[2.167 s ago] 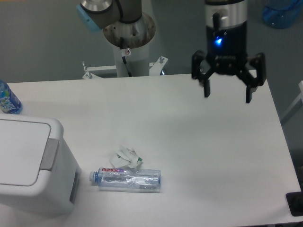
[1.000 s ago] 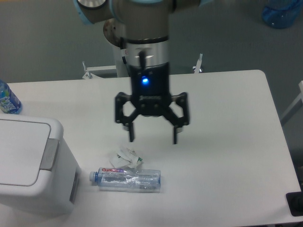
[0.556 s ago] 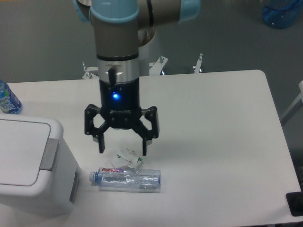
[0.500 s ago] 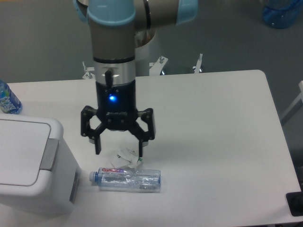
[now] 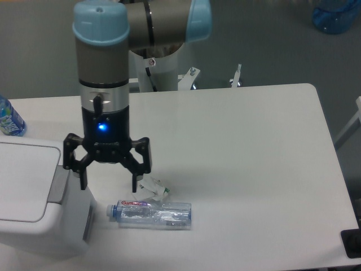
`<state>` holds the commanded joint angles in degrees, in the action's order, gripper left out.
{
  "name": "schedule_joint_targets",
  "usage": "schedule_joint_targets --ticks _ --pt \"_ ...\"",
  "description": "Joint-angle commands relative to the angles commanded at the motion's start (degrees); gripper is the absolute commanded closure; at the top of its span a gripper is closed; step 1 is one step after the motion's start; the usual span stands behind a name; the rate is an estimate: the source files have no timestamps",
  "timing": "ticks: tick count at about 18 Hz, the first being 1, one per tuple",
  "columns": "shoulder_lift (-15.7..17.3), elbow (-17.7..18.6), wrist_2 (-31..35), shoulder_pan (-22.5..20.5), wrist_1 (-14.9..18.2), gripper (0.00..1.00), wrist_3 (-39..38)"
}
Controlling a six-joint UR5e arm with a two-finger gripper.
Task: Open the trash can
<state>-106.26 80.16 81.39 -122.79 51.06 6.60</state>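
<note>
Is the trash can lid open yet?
No, the flat lid lies closed on the trash can, and the open hand hangs beside the grey push tab.

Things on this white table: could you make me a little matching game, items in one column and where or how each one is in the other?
Items:
1. large boxy white plastic trash can
2. crushed clear plastic bottle
3. black two-finger gripper
4. blue-labelled bottle

Descriptions:
A. lying on its side
B. jaws spread, empty
C. far left edge, partly cut off
D. lid shut, front left corner

Pairs: 1-D, 2-A, 3-B, 4-C
</note>
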Motion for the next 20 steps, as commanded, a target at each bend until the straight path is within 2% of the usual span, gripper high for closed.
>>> schedule_joint_targets --ticks 20 --pt "-0.18 0.88 0.09 1.85 0.00 0.00 -0.36"
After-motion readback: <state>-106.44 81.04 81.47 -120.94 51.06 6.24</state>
